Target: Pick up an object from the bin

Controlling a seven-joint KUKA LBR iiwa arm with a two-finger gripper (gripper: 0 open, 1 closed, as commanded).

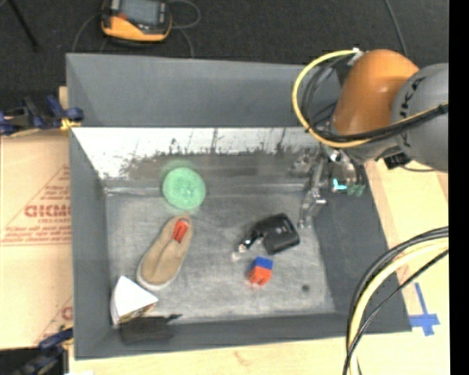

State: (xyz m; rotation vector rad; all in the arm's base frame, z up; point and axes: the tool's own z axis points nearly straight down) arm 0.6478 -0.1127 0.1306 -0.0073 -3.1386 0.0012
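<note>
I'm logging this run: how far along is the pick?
Nothing is picked yet: the green ball, beige shoe, black gadget and red-and-blue block all lie on the bin floor. In hand: the gripper hangs just right of the black gadget in the view. Left: grasping a thing and lifting it out.

arm [426, 123] cropped rightward, black item [275, 233] perhaps blurred

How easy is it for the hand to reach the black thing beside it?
Probably easy. The hand hangs close beside the black thing, with nothing lying on it or between them.
</note>
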